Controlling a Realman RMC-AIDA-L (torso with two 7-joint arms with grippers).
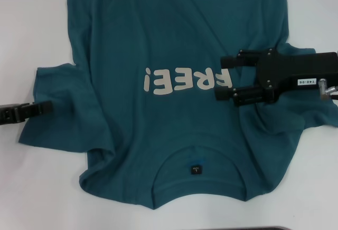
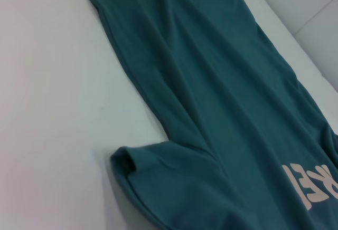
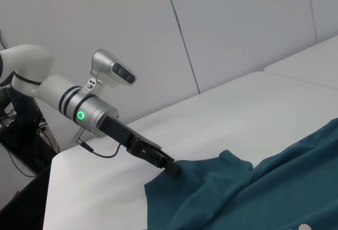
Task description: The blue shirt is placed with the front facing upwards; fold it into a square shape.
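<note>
Two tools are on the blue shirt (image 1: 174,82), which lies front up on the white tabletop (image 1: 31,24) with its collar at 6 o'clock and the hem running off toward 12. The cream lettering (image 1: 187,80) reads upside down from your seat.

The left tool (image 1: 46,107) sits at 9 o'clock on the edge of the left sleeve (image 1: 58,103); its tips are still closing on the cloth there, and the right wrist view shows them buried in that sleeve edge. The right tool (image 1: 224,77) hovers at 3 o'clock over the end of the lettering, spread wide and holding nothing.

You seem to be at the first fold, bringing the sleeves inward. Next, the right tool needs a grip on its own sleeve or side seam, which lies beneath and behind it.

The hem is cut off at 12 o'clock, the right sleeve is largely hidden under the right arm, and the left wrist view shows no fingers, so how firmly the sleeve is held remains uncertain.
</note>
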